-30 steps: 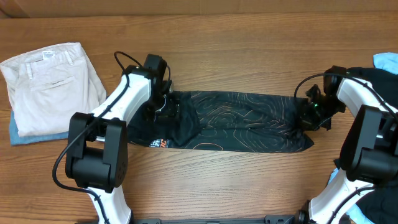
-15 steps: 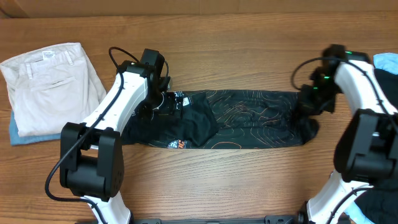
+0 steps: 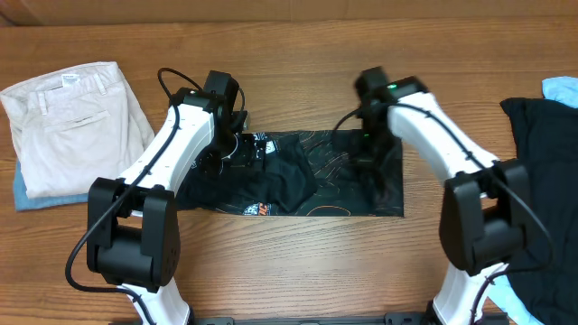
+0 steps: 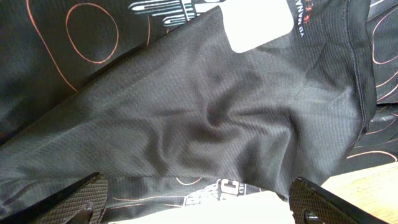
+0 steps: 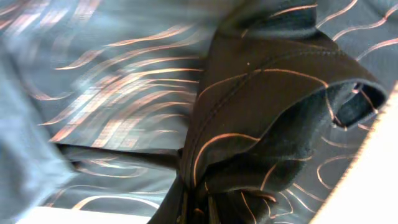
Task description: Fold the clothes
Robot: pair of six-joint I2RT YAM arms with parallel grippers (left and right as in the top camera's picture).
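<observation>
A black top (image 3: 307, 185) with orange contour lines is lying across the middle of the table (image 3: 298, 262), its left end folded inward. The left gripper (image 3: 242, 150) is hovering over that fold with jaws spread wide, holding nothing. The right gripper (image 3: 370, 144) is pinching the top's right end tightly, holding it raised over the middle. The thin fabric is hanging bunched from the pinch, so it is likely risking a crooked, creased landing. With nothing pinning the left fold, any drag could be pulling it open.
</observation>
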